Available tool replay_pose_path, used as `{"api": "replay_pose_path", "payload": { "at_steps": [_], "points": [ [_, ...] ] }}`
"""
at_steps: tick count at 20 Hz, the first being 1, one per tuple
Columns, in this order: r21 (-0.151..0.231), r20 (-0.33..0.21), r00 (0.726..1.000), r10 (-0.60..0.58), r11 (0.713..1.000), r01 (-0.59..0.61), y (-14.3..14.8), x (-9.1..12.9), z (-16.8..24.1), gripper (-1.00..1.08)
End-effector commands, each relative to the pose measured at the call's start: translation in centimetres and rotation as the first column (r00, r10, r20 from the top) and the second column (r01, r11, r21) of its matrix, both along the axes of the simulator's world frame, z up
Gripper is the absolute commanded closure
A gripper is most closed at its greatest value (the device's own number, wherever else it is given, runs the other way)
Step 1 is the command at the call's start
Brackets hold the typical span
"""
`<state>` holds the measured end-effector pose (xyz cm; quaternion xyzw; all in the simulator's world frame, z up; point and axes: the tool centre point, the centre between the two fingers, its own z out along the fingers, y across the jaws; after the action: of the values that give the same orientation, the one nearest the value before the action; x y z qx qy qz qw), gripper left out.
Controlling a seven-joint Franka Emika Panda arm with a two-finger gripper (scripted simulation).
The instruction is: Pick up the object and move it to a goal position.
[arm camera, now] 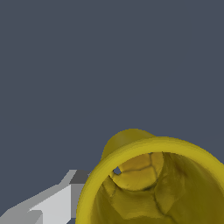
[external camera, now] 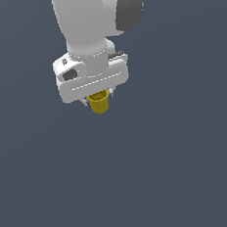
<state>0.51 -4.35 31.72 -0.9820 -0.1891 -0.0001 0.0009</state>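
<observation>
Currently you hold one small mustard-yellow tapered cup (external camera: 99, 103) under the white gripper (external camera: 98, 98), fingers closed on its rimmed top; judged light, rigid, slippery; grip below the rim.
</observation>
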Motion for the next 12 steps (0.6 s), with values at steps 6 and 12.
{"api": "replay_pose_path", "payload": {
  "at_steps": [6,12],
  "points": [
    [-0.001,0.0,1.0,0.0,1.0,0.0,-2.0,1.5,6.3,1.08],
    [-0.001,0.0,1.0,0.0,1.0,0.0,-3.3,2.6,10.1,1.08]
  ]
}}
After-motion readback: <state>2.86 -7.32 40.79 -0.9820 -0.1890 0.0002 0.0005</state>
